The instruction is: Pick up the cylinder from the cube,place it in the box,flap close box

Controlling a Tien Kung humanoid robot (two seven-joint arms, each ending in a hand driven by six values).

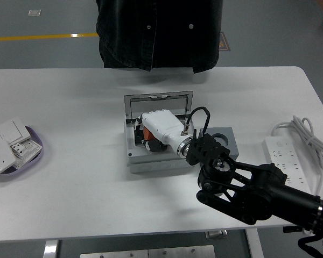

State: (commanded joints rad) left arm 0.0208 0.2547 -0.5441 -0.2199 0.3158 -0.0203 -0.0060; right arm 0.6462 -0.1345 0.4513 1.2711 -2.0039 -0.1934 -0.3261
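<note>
From the head view, my right robot hand (157, 128) reaches from the lower right and sits down inside the open grey box (158, 161) at the middle of the white tabletop (86, 188). Its white shell covers most of the box's inside, and the fingers are curled around the orange cylinder (146, 134), which shows just under the hand's left edge, within the box walls. The box's lid (158, 100) stands up at its far side. The grey cube (226, 141) sits touching the box's right side, partly hidden behind my black forearm. Well to the left of the box lies a purple dish (36, 145) holding white switch plates (9, 141). Well to the right of the box lies a white power strip (284, 161) with its coiled cable. Beyond the box, at the tabletop's far edge, stands a person in a dark shirt (156, 32).
</note>
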